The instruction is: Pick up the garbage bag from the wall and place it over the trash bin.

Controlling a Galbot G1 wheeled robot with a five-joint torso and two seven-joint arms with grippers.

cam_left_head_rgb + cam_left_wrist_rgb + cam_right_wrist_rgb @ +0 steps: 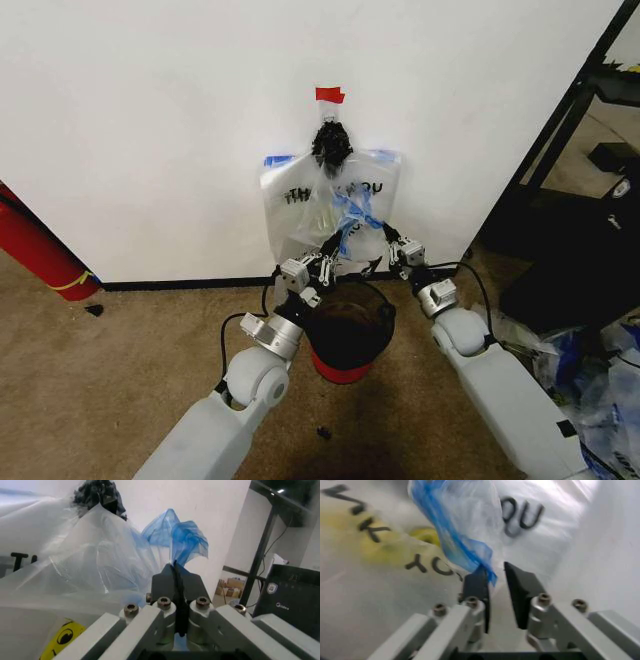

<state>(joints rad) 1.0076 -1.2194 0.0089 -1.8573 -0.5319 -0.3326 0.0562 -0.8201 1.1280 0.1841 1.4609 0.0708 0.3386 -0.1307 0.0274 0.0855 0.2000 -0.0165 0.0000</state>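
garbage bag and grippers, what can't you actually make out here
- Head view: the garbage bag still hangs on the wall; its lower edge is hidden behind both grippers and the trash bin.
- Left wrist view: the left gripper looks shut, but plastic between its pads is too thin to confirm.
- Right wrist view: the right gripper is open; the blurred print is partly unreadable.

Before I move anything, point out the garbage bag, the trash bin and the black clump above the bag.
garbage bag (290,195), head view, on its printed upper left panel.
trash bin (350,325), head view, on its dark inside.
black clump (331,144), head view, on its middle, under the red tape.
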